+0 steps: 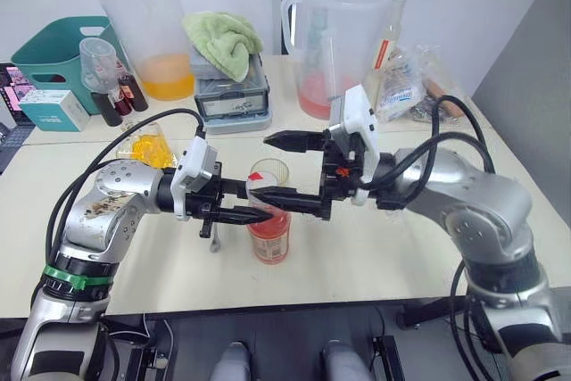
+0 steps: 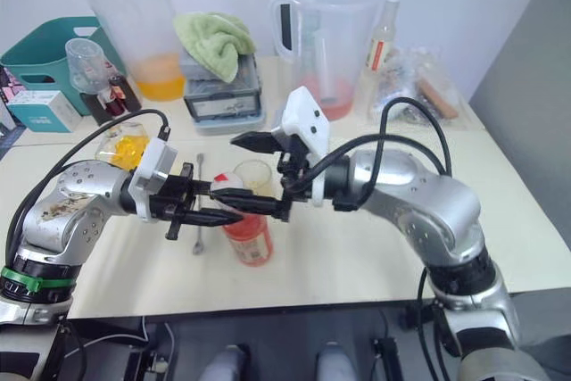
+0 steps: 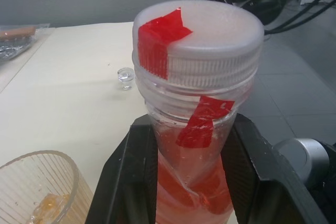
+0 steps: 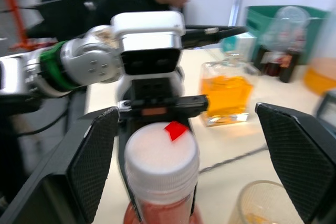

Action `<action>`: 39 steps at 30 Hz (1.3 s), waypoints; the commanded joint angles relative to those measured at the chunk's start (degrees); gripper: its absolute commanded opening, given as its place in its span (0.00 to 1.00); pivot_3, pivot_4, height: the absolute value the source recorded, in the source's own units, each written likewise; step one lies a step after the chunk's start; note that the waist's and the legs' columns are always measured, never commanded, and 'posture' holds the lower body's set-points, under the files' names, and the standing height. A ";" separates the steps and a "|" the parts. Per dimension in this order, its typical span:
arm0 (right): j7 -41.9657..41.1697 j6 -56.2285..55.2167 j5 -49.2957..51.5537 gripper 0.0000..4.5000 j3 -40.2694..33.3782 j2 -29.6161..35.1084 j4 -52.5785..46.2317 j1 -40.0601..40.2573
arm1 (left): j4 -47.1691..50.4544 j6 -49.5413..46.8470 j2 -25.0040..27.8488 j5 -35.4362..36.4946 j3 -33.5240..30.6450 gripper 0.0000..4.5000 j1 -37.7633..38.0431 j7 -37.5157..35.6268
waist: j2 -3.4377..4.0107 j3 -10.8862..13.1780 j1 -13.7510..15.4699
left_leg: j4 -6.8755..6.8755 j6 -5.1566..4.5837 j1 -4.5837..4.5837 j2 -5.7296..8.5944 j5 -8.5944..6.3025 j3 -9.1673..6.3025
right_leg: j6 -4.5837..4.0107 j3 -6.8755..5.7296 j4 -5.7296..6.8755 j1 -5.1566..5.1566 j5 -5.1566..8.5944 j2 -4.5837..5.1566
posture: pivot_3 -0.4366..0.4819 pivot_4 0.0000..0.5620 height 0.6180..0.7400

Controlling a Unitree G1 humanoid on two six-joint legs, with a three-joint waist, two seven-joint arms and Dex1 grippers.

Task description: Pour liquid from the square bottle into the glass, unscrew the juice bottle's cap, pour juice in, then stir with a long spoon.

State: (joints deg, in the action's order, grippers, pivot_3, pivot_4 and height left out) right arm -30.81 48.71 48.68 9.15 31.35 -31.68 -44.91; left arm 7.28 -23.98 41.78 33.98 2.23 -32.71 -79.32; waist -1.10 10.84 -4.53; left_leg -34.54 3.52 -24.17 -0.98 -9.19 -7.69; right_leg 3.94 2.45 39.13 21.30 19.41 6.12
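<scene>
Left wrist view: clamping the left gripper [image 3: 191, 182] on the neck of the juice bottle [image 3: 191, 192], black fingers pressing both sides just under the cap [image 3: 199, 38], probably steadying the bottle so the cap can be twisted off. Holding the right gripper [image 4: 178, 161] spread wide around that same cap, one textured black pad on each side and neither touching yet, apparently lining up for the unscrewing grip. Showing the cap as round, ribbed, frosted white plastic with a red tape mark over its edge; showing the bottle as slim clear plastic, pink-red juice inside, standing upright on the table [image 1: 384, 256]. Placing the glass [image 1: 268, 172] just behind the juice bottle, a small clear ribbed tumbler with a little amber liquid at its bottom, close enough for pouring. Placing the long spoon [image 2: 198, 211], thin silver metal, flat on the table just to the left of the juice bottle, partly hidden under the left gripper. Placing the square bottle [image 4: 227, 90], clear and holding orange liquid, further to the left of the juice bottle, well apart.
</scene>
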 commanded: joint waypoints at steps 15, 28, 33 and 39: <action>5.19 7.12 1.57 0.98 -0.04 -0.85 -6.57 0.22 | -2.05 -0.07 -0.63 -0.92 2.34 0.30 -0.99 -2.14 | 0.00 0.00 0.48 | -0.05 -0.02 -0.01 0.00 -0.01 0.01 | 0.00 0.00 -0.04 -0.03 0.00 0.00 | 0.48 0.27 1.00; 9.21 8.08 -2.08 0.98 0.64 -3.17 -7.80 0.42 | -3.25 0.51 -0.70 -1.30 2.35 0.30 -1.43 -3.15 | 0.00 0.00 0.52 | -0.05 -0.02 -0.01 0.01 -0.01 0.00 | 0.00 -0.01 -0.04 -0.03 0.00 0.00 | 0.48 0.27 1.00; 10.07 9.09 -2.29 0.80 0.18 -3.78 -8.39 0.59 | -3.79 0.89 -0.52 -1.35 2.38 0.30 -1.52 -3.65 | 0.00 0.00 0.51 | -0.05 -0.02 -0.01 0.00 -0.01 0.01 | 0.00 -0.01 -0.04 -0.03 0.00 0.00 | 0.48 0.27 1.00; 10.27 9.59 -2.71 0.38 -0.22 -4.21 -8.77 0.70 | -4.11 1.14 -0.36 -1.42 2.41 0.30 -1.55 -3.95 | 0.00 0.00 0.50 | -0.05 -0.02 -0.01 0.00 -0.01 0.00 | 0.00 0.00 -0.04 -0.03 0.00 0.00 | 0.48 0.27 1.00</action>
State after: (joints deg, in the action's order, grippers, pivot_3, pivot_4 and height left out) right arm -21.14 58.76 46.39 10.79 27.34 -39.24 -43.69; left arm 3.22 -22.42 40.80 33.33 3.47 -35.05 -81.56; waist -1.10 10.84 -4.03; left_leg -34.60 3.49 -24.18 -0.97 -9.21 -7.69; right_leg 3.94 2.44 39.10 21.27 19.41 6.12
